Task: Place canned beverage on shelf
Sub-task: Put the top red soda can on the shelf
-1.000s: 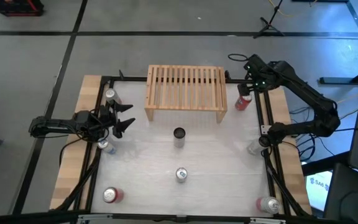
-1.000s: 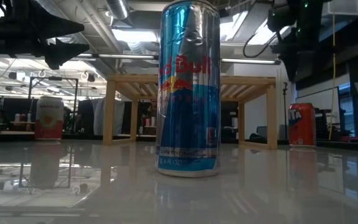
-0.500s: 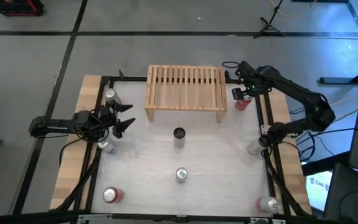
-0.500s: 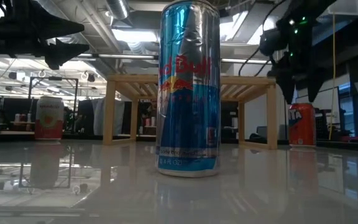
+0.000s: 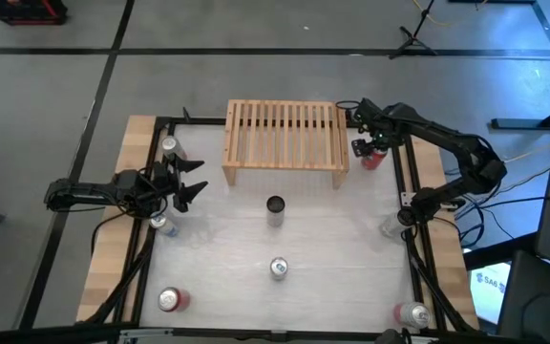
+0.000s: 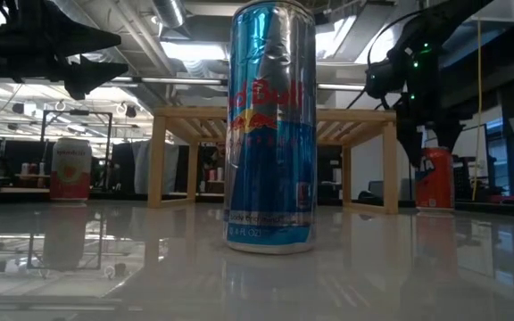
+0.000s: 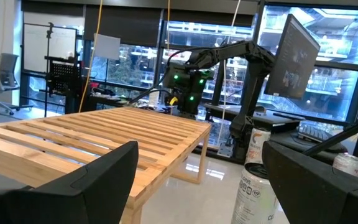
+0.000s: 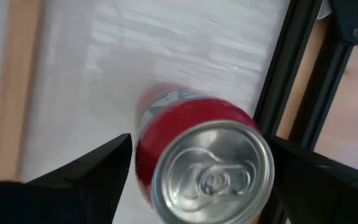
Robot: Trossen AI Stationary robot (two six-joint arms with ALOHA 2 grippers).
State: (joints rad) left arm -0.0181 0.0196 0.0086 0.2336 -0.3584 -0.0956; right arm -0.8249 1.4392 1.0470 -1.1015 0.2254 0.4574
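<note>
High view: the shelf (image 5: 284, 139) stands just beside the right gripper (image 5: 369, 146), which hangs with jaws spread and empty around the top of the upright red can (image 5: 374, 158) by the shelf's leg, while the left gripper (image 5: 189, 180) waits open, well apart. To do this grasp well, I judge the right gripper should stay down where a finger (image 8: 82, 176) sits on each side of the can's top, and close squarely so it does not tip.
</note>
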